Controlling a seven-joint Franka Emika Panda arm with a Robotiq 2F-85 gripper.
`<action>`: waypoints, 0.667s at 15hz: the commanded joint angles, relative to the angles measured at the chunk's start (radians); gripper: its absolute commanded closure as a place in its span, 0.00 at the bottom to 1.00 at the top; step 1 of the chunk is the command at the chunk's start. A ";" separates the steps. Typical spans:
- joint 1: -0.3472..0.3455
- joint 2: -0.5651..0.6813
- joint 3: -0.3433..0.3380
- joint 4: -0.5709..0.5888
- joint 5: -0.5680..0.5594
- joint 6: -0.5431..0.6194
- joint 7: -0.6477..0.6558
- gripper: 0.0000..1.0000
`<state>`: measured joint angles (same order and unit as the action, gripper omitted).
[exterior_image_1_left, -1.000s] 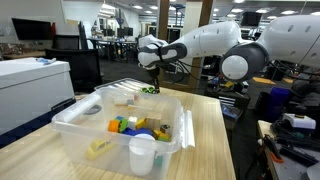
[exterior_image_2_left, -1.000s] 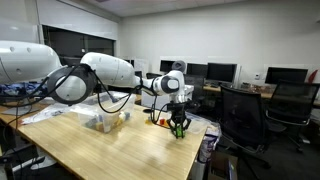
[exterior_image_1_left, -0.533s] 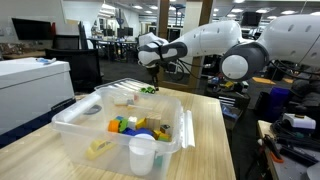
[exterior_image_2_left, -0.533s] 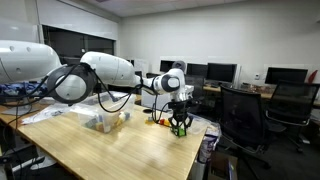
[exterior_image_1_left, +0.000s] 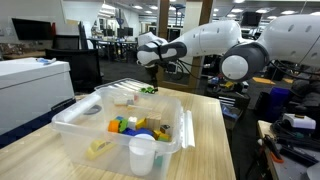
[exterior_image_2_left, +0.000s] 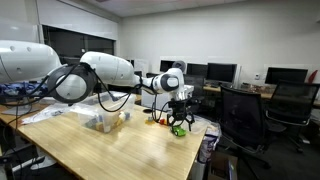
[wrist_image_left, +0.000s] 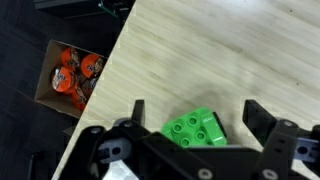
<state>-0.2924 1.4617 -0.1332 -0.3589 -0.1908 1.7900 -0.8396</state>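
Green block (wrist_image_left: 197, 127) is sitting studs-up on the table (wrist_image_left: 230, 50), pretty close to the edge, and in the wrist view it's right in the gap between the two fingers (wrist_image_left: 262, 120). I've got the gripper (wrist_image_left: 193, 108) spread wide, one finger off each side of the block and neither one touching it as far as I can see. In an exterior view the block (exterior_image_2_left: 180, 130) shows as a green blob just under the gripper (exterior_image_2_left: 180, 118). The arm (exterior_image_1_left: 215, 40) is stretched out level over the table with the wrist bent straight down at the far end. Over the edge, on the floor, there's a box (wrist_image_left: 70, 75) of orange stuff. The clear bin (exterior_image_1_left: 70, 118) of blocks and a white cup (exterior_image_1_left: 142, 155) are well away at the near end.
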 joint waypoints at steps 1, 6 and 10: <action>0.011 -0.006 0.003 -0.020 0.001 0.020 -0.036 0.00; 0.035 -0.005 0.015 -0.022 0.006 0.018 -0.048 0.00; 0.033 -0.010 0.022 -0.023 0.009 0.011 -0.076 0.00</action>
<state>-0.2529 1.4663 -0.1179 -0.3627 -0.1908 1.7900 -0.8732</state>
